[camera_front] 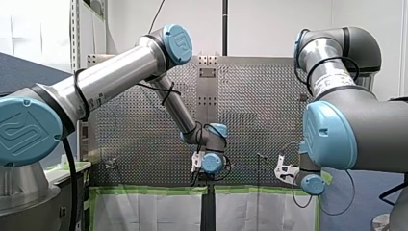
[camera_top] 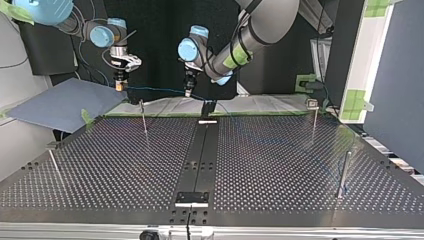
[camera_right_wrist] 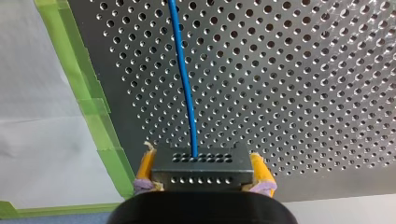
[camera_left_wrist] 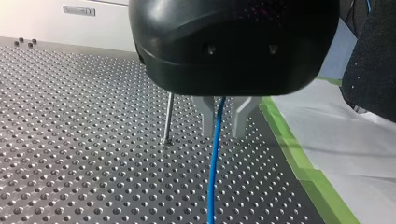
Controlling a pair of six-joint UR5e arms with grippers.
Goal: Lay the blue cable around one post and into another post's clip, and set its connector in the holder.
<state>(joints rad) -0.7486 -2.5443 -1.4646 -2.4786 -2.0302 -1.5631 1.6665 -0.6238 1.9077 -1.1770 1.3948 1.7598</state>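
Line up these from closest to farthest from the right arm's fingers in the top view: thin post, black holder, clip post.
From my right arm's fingers:
1. thin post, close by, at the view's left.
2. black holder, mid-table, far edge.
3. clip post, far edge, view's right.

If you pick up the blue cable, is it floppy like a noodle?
Probably bendy, not limp: the blue cable leaves the connector in my right hand in a gentle curve. It looks thin, so likely light. Strung to my left hand, it barely sags, so some stiffness or tension.
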